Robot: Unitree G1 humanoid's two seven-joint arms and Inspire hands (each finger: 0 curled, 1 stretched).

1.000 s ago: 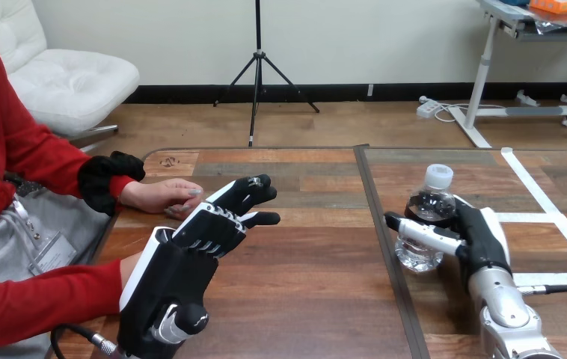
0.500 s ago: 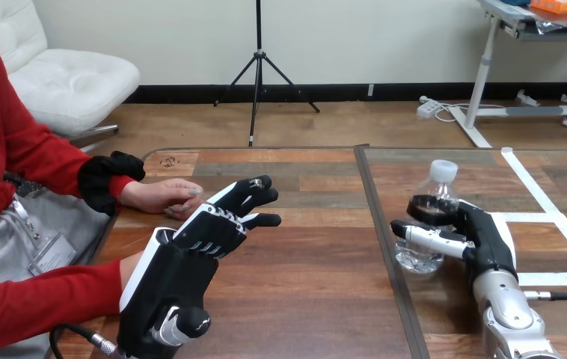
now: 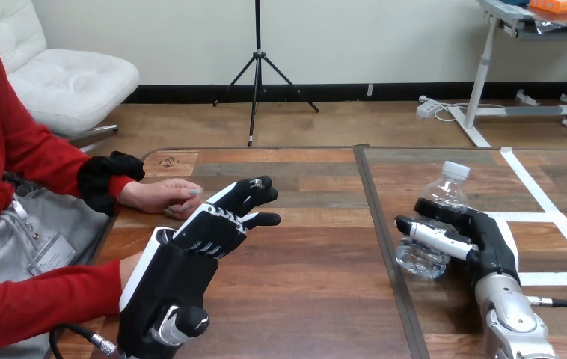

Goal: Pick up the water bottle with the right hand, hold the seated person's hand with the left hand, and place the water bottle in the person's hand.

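A clear water bottle [image 3: 436, 217] with a white cap leans to the right over the right half of the table, its fingers-wrapped middle held by my right hand [image 3: 482, 239], which is shut on it. My left hand [image 3: 191, 262] hovers over the left half of the table with its fingers straight and pointing up and to the right, holding nothing. The person's hand [image 3: 162, 196] rests palm down on the table just beyond my left hand's fingers, apart from them. A second arm of the person in a red sleeve [image 3: 34, 303] lies at the lower left, behind my left hand.
The wooden table [image 3: 318, 254] has a dark seam running down its middle and white tape lines [image 3: 546, 217] on its right part. The person sits at the left edge.
My right hand has tilted the bottle to the right and shifted slightly right and down with it. The left hand and the person's hand have stayed put.
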